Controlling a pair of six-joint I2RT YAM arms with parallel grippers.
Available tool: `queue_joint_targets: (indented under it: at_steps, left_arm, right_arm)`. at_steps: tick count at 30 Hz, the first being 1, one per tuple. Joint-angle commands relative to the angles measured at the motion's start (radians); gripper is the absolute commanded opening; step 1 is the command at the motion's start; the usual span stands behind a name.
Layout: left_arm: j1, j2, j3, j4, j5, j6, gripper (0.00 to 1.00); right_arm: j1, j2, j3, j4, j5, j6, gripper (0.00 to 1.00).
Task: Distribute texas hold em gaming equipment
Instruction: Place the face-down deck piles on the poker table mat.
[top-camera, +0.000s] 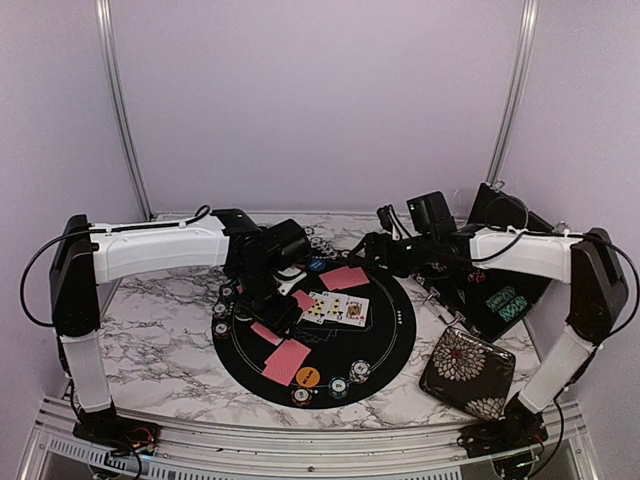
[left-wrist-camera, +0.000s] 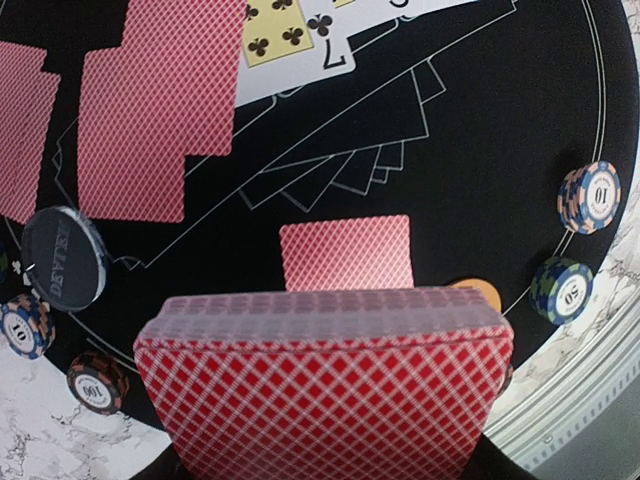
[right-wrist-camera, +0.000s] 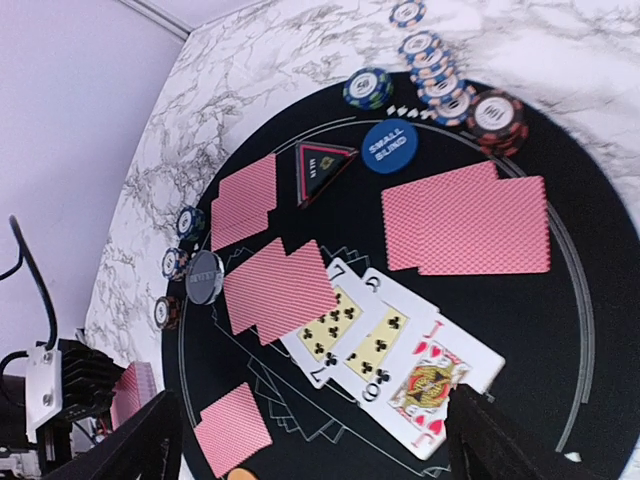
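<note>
Dealing seems under way: the left end effector (top-camera: 272, 300), half-closed, grips the deck of pink-red-backed playing cards (left-wrist-camera: 325, 400) above the round black felt mat (left-wrist-camera: 500, 100); the right end effector (right-wrist-camera: 320, 445) gapes empty over three face-up cards (right-wrist-camera: 385, 345). Next, it likely must pinch the deck's top card

The left arm (top-camera: 160, 250) rises from its base at the near left, bends at a high elbow and runs level toward the middle, its wrist turned down. The left tool (top-camera: 272, 300) points downward, its jaws partway closed on a deck of cards (left-wrist-camera: 325, 400). The right arm (top-camera: 520, 250) mirrors it, rising from the near right and reaching inward. The right tool (top-camera: 372, 250) hangs low, its fingers (right-wrist-camera: 150, 440) spread wide apart with nothing between them.
</note>
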Motion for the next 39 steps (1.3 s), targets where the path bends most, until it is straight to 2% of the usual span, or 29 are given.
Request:
queue_joint_targets:
  at_steps: [1, 7, 14, 22, 39]
  left_arm:
    - [-0.042, 0.106, 0.131, 0.003, -0.020, -0.064, 0.44]
    - [-0.085, 0.283, 0.330, -0.020, -0.026, -0.107, 0.44]
    - [-0.109, 0.447, 0.518, -0.052, -0.032, -0.163, 0.44]
    - [-0.124, 0.560, 0.619, -0.063, -0.036, -0.197, 0.44]
    - [-0.127, 0.646, 0.700, -0.130, -0.066, -0.194, 0.52]
  right_arm:
    - [-0.076, -0.151, -0.067, -0.042, 0.063, -0.054, 0.97]
    - [-0.116, -0.331, -0.137, -0.121, 0.151, -0.108, 0.98]
    - [-0.126, -0.445, -0.156, -0.216, 0.226, -0.177, 0.98]
    - [-0.127, -0.481, -0.149, -0.255, 0.238, -0.221, 0.98]
    - [-0.127, -0.516, -0.170, -0.256, 0.229, -0.217, 0.98]
